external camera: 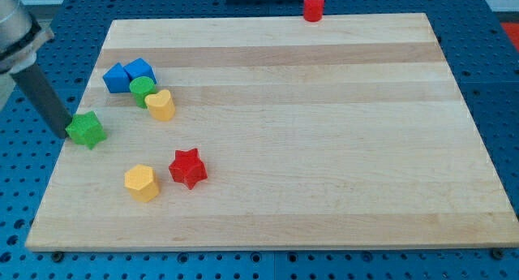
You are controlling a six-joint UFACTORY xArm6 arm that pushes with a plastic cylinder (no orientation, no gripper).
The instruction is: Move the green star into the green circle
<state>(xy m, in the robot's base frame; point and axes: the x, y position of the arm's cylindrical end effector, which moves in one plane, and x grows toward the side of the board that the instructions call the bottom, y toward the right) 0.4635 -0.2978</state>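
The arm carries no jaws; it ends in a dark rod, so there is no spread or pinch to report. My tip sits at the rod's lower end, near the left edge of the wooden board, on the view's left.

The green star lies immediately to the view's right of my tip. The two appear to touch, though the rod's dark end hides the exact contact line, so contact cannot be confirmed.

The green circle lies up and to the view's right of my tip, apart from the green star. It sits inside a tight cluster:
- A blue block, roughly triangular, lies at the cluster's upper left.
- A second blue block, angular in outline, touches it on the view's right.
- The green circle sits just below the two blue blocks, touching or nearly touching them.
- A yellow heart presses against the green circle's lower right side.

Below and to the view's right of my tip lies a yellow hexagon. A red star sits just beside it on the view's right, with a narrow gap between them.

A red cylinder stands far from my tip, at the board's top edge, right of centre. Blue perforated table surface surrounds the board.
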